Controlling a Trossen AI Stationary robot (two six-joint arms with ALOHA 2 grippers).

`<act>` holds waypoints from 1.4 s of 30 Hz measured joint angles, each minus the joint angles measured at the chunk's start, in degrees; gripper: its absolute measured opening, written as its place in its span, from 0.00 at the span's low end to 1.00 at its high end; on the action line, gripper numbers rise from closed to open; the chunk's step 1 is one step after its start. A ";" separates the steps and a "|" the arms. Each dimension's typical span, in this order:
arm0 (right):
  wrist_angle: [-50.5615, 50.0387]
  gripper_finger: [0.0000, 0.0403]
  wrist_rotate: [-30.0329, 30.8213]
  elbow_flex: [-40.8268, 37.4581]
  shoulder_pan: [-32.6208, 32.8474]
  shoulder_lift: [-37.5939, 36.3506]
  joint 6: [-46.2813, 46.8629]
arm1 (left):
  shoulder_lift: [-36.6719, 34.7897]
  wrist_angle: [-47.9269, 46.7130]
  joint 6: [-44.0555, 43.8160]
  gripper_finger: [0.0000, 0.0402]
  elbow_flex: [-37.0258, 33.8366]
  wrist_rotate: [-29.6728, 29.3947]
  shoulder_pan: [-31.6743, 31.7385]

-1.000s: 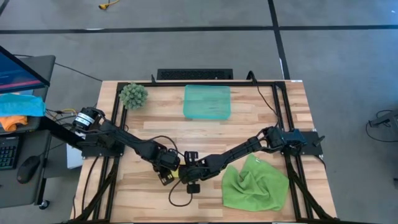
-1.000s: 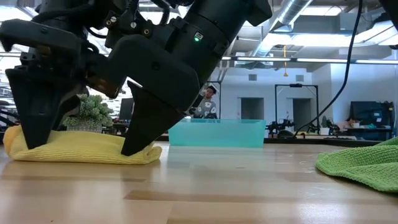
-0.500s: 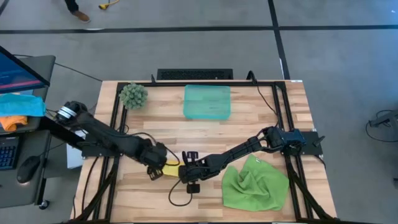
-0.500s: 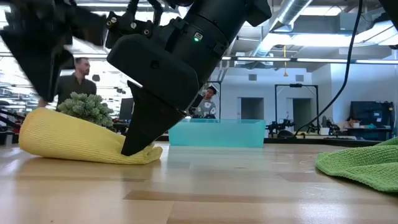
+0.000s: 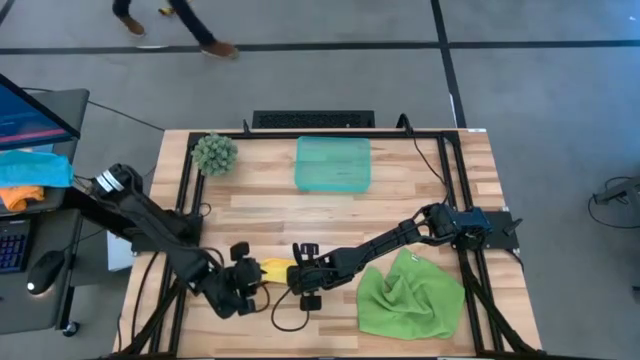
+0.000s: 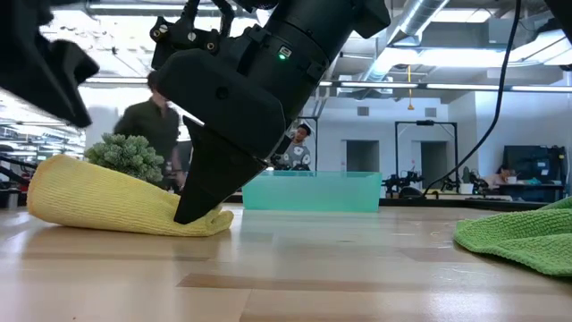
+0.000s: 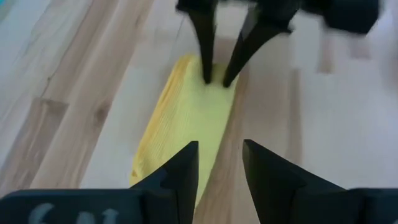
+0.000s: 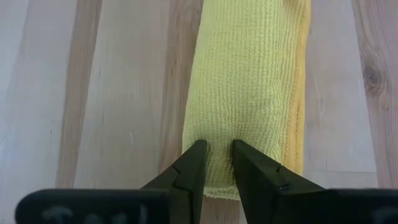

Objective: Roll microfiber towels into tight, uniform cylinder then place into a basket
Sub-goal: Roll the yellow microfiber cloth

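Note:
The yellow towel [image 5: 274, 270] lies as a loose roll on the table's near middle. It also shows in the low view [image 6: 98, 201] and the left wrist view [image 7: 186, 118]. My right gripper [image 8: 217, 152] is shut on its right end. My left gripper [image 7: 221, 155] is open and empty. It hangs above and just left of the roll's left end [image 5: 248, 278]. The light green towel [image 5: 410, 295] lies crumpled at the near right. The teal basket [image 5: 333, 163] stands at the far middle. My right gripper pinches the yellow roll's right end [image 8: 217, 168] between its two fingers, at the middle of the end's width. The fingers [image 6: 201, 201] slant down from the table's right and point along the roll. The held end lies on the table, and the roll's other end bulges up.
A fuzzy green ball [image 5: 214, 152] sits at the far left corner. A black frame rail [image 5: 180, 220] runs along the table's left, right and far sides. A person walks on the floor beyond the far edge [image 5: 180, 20]. Bare wood lies between the roll and the basket.
My left gripper has let go of the yellow roll's left end. It has risen and drawn back toward the table's near left. The roll's freed left end has swelled higher, while the right end has stayed pinned under my right gripper.

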 joint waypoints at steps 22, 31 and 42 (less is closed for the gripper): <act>0.09 0.27 -0.15 0.02 0.53 0.00 2.46 | 10.79 -3.12 -16.68 0.29 -0.39 0.67 3.20; 0.16 0.27 -0.13 0.07 0.59 0.00 6.29 | 10.58 -2.44 -28.34 0.29 -3.06 3.99 3.45; 0.33 0.27 -0.28 0.07 0.59 0.04 6.49 | 10.55 1.47 -32.76 0.29 -5.90 4.09 3.45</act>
